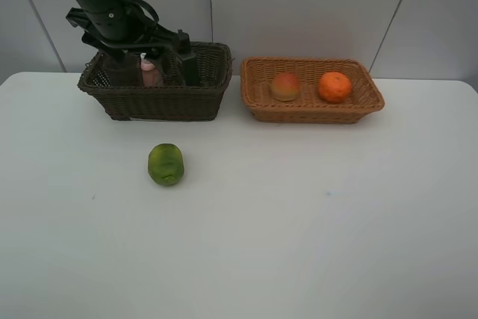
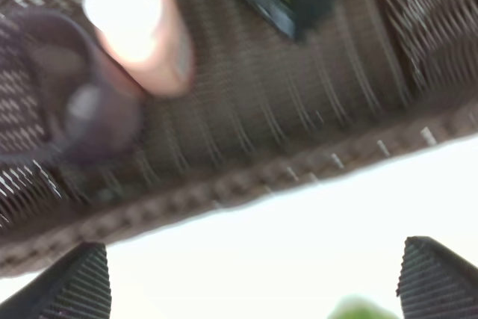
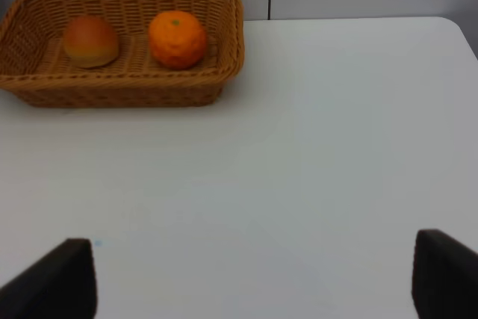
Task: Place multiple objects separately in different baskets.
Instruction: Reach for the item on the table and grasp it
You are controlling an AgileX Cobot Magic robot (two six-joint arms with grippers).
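Note:
The dark brown basket (image 1: 157, 98) stands at the back left. It holds the pink white-capped bottle (image 1: 150, 73), the dark pump bottle (image 1: 187, 63) and the mauve cup (image 2: 71, 106). My left gripper (image 1: 140, 42) hangs over this basket, open and empty (image 2: 254, 282). The light tan basket (image 1: 312, 113) at the back right holds the peach-like fruit (image 1: 285, 86) and the orange (image 1: 334, 87). The green round fruit (image 1: 165, 163) lies alone on the table in front of the dark basket. My right gripper (image 3: 250, 278) is open and empty above bare table, well short of the tan basket (image 3: 119, 91).
The white table (image 1: 299, 222) spreads wide in front of both baskets. A grey wall stands right behind the baskets. The left arm (image 1: 104, 5) leans over the dark basket's back left corner.

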